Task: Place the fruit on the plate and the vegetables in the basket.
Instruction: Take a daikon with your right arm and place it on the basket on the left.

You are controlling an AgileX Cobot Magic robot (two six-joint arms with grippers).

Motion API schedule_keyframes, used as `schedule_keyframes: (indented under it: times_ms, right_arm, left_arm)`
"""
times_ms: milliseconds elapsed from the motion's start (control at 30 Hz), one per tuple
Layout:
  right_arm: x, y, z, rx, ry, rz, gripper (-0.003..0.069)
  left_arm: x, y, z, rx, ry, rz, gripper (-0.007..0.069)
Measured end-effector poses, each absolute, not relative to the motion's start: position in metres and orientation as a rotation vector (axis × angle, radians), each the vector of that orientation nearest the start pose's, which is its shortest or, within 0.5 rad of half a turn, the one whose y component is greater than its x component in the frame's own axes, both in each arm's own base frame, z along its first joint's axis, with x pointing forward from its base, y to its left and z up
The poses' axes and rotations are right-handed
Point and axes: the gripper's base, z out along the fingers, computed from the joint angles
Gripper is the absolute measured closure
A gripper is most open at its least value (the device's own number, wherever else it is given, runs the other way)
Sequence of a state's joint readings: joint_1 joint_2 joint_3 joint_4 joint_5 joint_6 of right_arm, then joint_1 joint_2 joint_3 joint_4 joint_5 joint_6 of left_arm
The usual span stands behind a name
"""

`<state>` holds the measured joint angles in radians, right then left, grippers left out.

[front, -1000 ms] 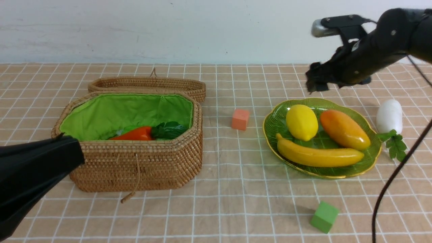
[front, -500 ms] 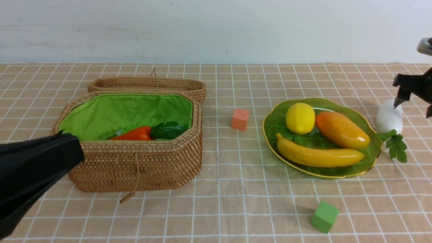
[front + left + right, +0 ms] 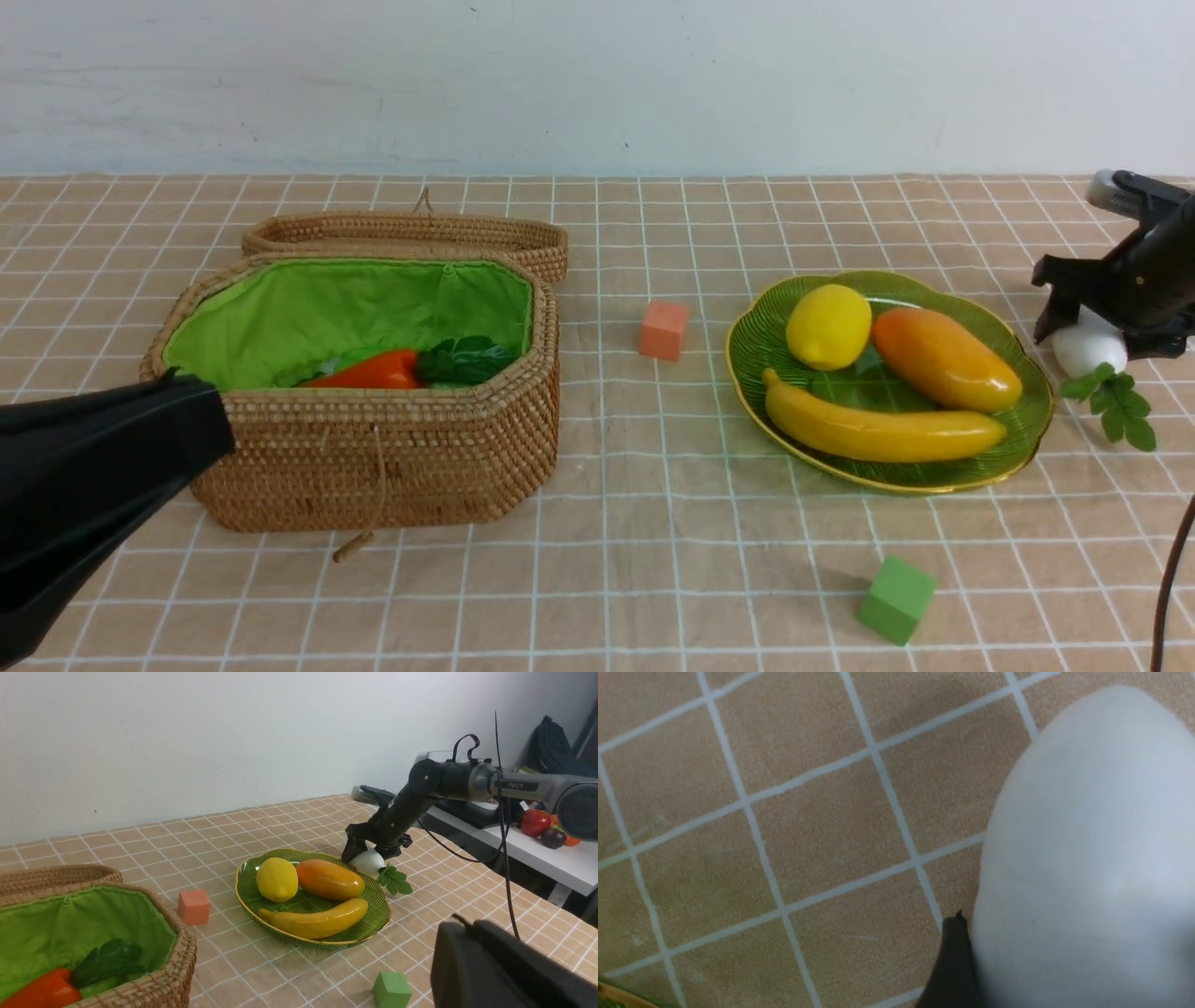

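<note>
Nearest, the black left gripper fills the front view's lower left corner, clenched shut on nothing that can be seen. A small green cube [image 3: 897, 600] lies on the checked tablecloth [image 3: 653, 560] toward the right. Further back at left stands the wicker basket [image 3: 373, 457], lid [image 3: 411, 233] thrown open behind it, with the red pepper and green leaves on its green lining. An orange-pink cube [image 3: 664, 329] sits between basket and plate. The green leaf-shaped plate [image 3: 756, 345] carries the banana [image 3: 882, 431] at its near edge, with the lemon [image 3: 828, 327] and mango [image 3: 945, 359] behind it. Just right of the plate, the white radish [image 3: 1088, 350] lies on the cloth with its leaves [image 3: 1120, 411] pointing nearer. The right gripper [image 3: 1102, 313] straddles the radish, one finger [image 3: 952, 961] against its side; whether it is gripping or merely spread around the radish cannot be told.
</note>
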<state>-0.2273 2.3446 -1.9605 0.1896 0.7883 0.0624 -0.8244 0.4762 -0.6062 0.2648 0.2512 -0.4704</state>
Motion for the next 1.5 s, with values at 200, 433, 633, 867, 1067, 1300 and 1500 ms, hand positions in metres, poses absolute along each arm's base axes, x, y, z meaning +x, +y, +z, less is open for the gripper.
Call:
schedule_keyframes:
  times_ms: [200,433,633,867,1067,1300,1500]
  right_arm:
    - [0.489,-0.093,0.2,0.394,2.668,0.188,0.0123]
    - [0.442,0.053,0.354,-0.379,2.339,0.522,0.0123]
    - [0.399,0.193,0.384,-0.955,1.916,0.796,0.0123]
    - [0.386,0.309,0.347,-1.06,1.634,0.742,0.0123]
    - [0.381,0.367,0.3,-1.043,1.558,0.576,0.0111]
    - [0.382,0.38,0.279,-1.025,1.575,0.535,-0.002]
    - [0.368,0.363,0.32,-0.978,1.63,0.731,0.0039]
  left_arm:
    - [0.072,-0.065,0.351,0.451,1.685,-0.7,0.0624]
    - [0.075,-0.06,0.342,0.494,1.759,-0.555,0.0624]
    - [0.076,-0.056,0.336,0.475,1.832,-0.505,0.0624]
    - [0.077,-0.053,0.335,0.41,1.862,-0.515,0.0624]
    - [0.077,-0.053,0.335,0.407,1.863,-0.514,0.0624]
    - [0.077,-0.053,0.335,0.407,1.862,-0.513,0.0624]
    - [0.077,-0.053,0.335,0.409,1.857,-0.513,0.0624]
